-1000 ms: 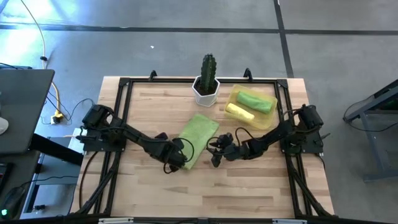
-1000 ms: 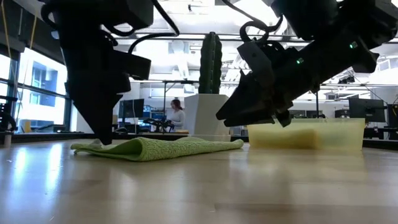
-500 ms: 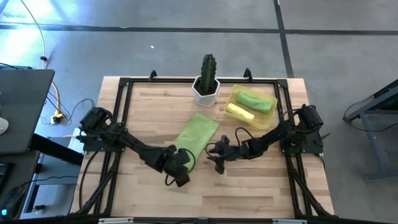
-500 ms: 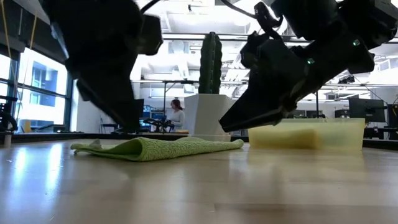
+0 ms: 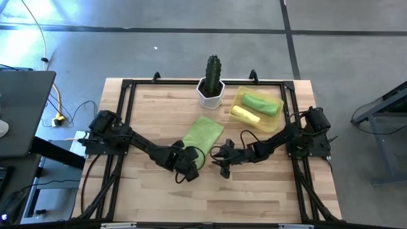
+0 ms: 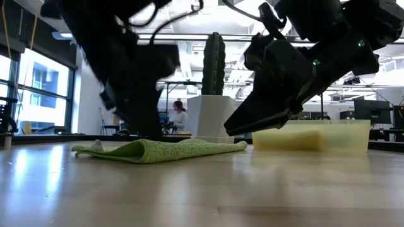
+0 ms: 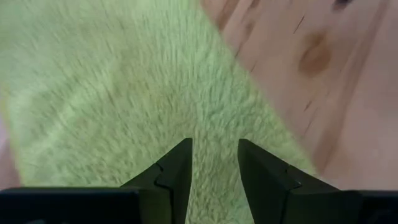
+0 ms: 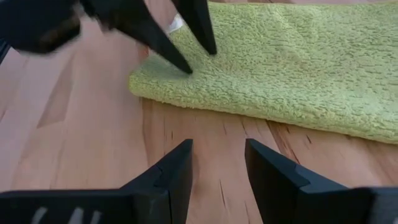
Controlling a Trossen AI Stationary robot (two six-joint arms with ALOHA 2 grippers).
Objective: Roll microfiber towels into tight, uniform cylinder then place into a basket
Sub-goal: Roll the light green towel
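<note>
A folded lime-green towel (image 5: 202, 135) lies flat on the wooden table (image 5: 152, 121), running from near the cactus pot toward the near edge. My left gripper (image 5: 190, 163) stands open over the towel's near end, fingers slanting down, tips (image 8: 188, 68) right at the pile. My right gripper (image 5: 219, 159) is open just right of that end, above bare wood (image 8: 211, 155), a little off the table (image 6: 230, 129). The pale yellow basket (image 5: 275, 119) at the back right holds a rolled green towel (image 5: 262, 104) and a rolled yellow towel (image 5: 245, 115). My left gripper's open fingertips (image 7: 180, 155) stand at the surface of the towel's near end (image 8: 161, 84), coming from above at a slant. Nothing lies between the fingers. Whether the tips touch the cloth I cannot tell.
A cactus in a white pot (image 5: 210, 91) stands at the far edge, just beyond the towel. A black frame (image 5: 127, 86) runs round the tabletop. Bare wood stretches along the near side (image 5: 241, 197). A person sits in the room behind (image 6: 180, 116).
My left gripper has moved from the towel's near left corner toward the table's right along the near end, tipping less steeply downward, still open. My right gripper has rolled about its own line while shifting slightly toward the near edge. The towel lies as before.
</note>
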